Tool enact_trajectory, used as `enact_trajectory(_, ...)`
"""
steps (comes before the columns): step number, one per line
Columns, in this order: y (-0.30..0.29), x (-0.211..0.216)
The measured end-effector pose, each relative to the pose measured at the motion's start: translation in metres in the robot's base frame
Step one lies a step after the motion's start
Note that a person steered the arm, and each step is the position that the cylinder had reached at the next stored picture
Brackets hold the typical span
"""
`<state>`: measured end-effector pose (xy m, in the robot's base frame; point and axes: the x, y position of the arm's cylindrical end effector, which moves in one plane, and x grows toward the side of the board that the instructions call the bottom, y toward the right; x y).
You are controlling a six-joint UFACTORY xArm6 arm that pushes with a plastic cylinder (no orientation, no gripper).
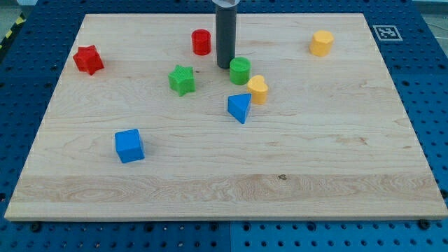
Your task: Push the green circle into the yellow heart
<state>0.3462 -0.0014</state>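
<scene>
The green circle (240, 71) stands just above the middle of the wooden board. The yellow heart (257, 89) lies right beside it, to its lower right, nearly touching. My tip (225, 66) rests on the board just left of the green circle, close against its upper left side. The rod rises straight up out of the view's top.
A blue triangle (239, 108) lies just below the yellow heart. A green star (182, 80) is left of my tip, a red cylinder (201, 42) above left. A red star (88, 59) is far left, a blue cube (129, 145) lower left, a yellow hexagon (321, 43) upper right.
</scene>
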Motion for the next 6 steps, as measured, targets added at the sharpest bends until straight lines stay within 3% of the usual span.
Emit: enact_trajectory(6, 0.0, 0.0126)
